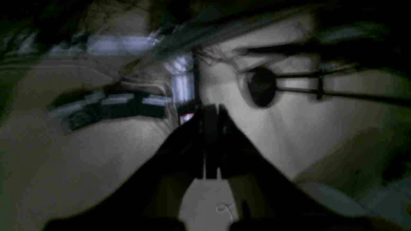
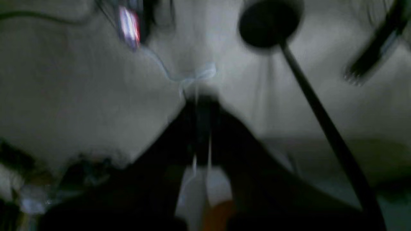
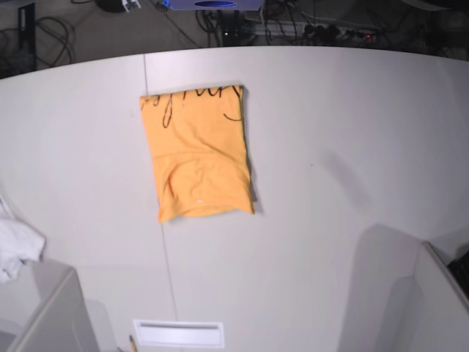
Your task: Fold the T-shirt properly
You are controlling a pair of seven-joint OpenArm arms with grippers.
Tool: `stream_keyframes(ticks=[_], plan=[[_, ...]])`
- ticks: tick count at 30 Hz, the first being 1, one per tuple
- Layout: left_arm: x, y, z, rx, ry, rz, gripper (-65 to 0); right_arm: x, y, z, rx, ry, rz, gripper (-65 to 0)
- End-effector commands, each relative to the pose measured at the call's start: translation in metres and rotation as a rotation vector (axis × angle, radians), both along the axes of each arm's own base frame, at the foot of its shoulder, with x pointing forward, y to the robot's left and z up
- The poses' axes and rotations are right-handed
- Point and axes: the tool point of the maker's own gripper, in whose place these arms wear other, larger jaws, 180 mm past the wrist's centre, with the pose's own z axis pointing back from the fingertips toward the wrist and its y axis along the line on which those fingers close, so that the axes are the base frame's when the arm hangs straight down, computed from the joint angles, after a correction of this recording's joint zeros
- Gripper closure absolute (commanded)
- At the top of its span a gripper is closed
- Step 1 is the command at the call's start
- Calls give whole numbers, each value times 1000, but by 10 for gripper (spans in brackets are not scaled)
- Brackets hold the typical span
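The orange-yellow T-shirt (image 3: 199,152) lies flat on the white table (image 3: 352,132) as a compact folded rectangle. Thin black script runs along its far edge. Neither arm shows in the base view. In the dark, blurred left wrist view my left gripper (image 1: 210,110) has its black fingers pressed together, shut on nothing. It points away from the shirt toward a pale surface. The right wrist view is just as blurred. There my right gripper (image 2: 199,101) is also shut, with nothing between its fingers. No part of the shirt can be made out for certain in either wrist view.
A small white cloth (image 3: 15,246) lies at the table's left edge. Grey box-like shapes stand at the near left (image 3: 51,315) and near right (image 3: 440,301). A white slotted plate (image 3: 178,334) sits at the front edge. Cables (image 3: 293,29) run behind the table.
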Motion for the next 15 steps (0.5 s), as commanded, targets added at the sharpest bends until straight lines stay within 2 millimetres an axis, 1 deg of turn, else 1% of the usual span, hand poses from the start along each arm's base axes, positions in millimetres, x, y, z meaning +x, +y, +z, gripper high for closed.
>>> stream_keyframes(ticks=[1,2,4,6,8,10,11,12,13,15], plan=[[-15,-5,-4,-11,52,8,0,-8,1,-10,-13,23,32,0],[-15,-7,-13,-12,81,20,0,-12,3,-22,-15,34,64,0],[-12,-13,-25,-15,124,44,0,-19,6,-38,-16,22,116,0],[-3,-17,-34,-19,147,61,0,-23,22,-49,16,-25,149,0],[16,-17,-42,-18,143,66,0,-21,38,-53,56,-95,179,0],[32,-17,-46,-19,125,64,0,-11,60,-55,105,-167,193,0],[38,-19,-47,-25,115,43,0,-8,67,-55,122,-189,194,0],[40,-24,-47,-36,112,0,0,-7,73,-55,131,-196,190,0],[41,-28,-47,-46,108,-38,0,-6,75,-55,133,-195,194,0],[43,-32,-47,-57,106,-82,0,4,81,-57,138,-203,192,0]])
